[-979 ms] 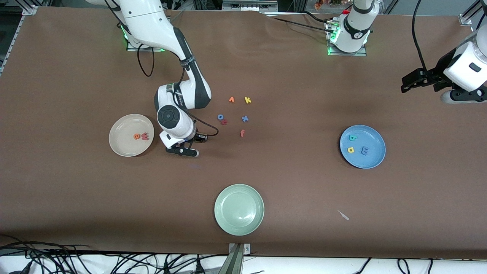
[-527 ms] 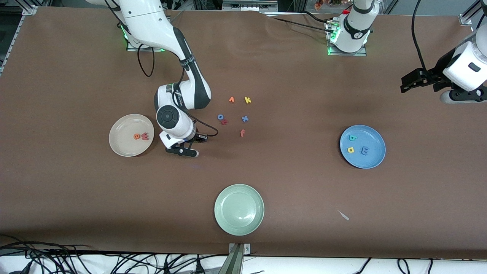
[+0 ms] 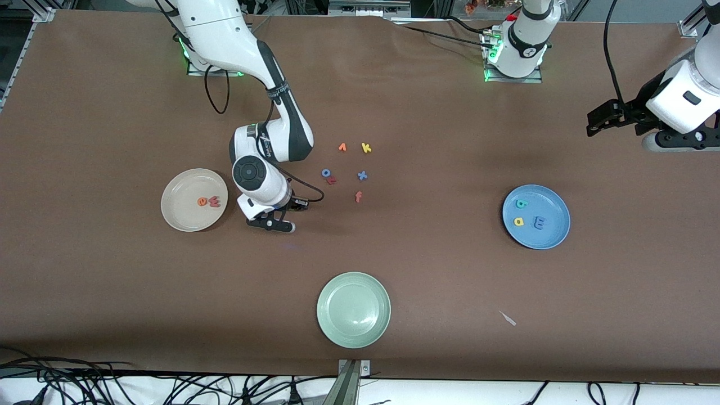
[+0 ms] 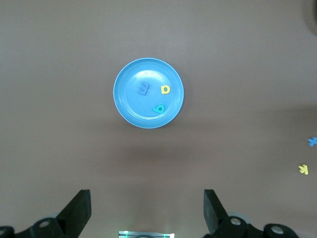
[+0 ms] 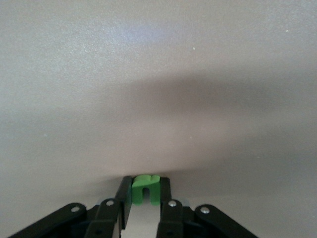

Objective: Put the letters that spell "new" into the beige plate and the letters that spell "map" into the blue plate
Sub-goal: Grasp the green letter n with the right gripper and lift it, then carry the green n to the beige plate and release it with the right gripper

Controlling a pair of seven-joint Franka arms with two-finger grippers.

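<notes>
My right gripper (image 3: 275, 223) is low over the table beside the beige plate (image 3: 181, 217), shut on the green "n" (image 5: 141, 191), which is pinched between its fingertips (image 5: 123, 191). The orange "e" (image 3: 202, 201) and the pink "w" (image 3: 214, 201) lie in the beige plate. The blue plate (image 3: 550, 236) holds the teal "p" (image 3: 521, 204), the yellow "a" (image 3: 518, 221) and the blue "m" (image 3: 539, 223). My left gripper (image 3: 597, 121) hangs open and empty high over the left arm's end of the table. Its wrist view looks down on the blue plate (image 4: 130, 111).
Loose letters lie mid-table: orange "v" (image 3: 342, 147), yellow "k" (image 3: 366, 148), blue "o" (image 3: 325, 173), a red letter (image 3: 332, 180), blue "x" (image 3: 362, 175), orange-red "f" (image 3: 358, 196). A pale green plate (image 3: 353, 309) sits near the front edge, with a white scrap (image 3: 508, 318) beside it.
My right gripper has closed on the green "n" and barely moved. The left arm's hand has drifted slightly toward the table's middle.
</notes>
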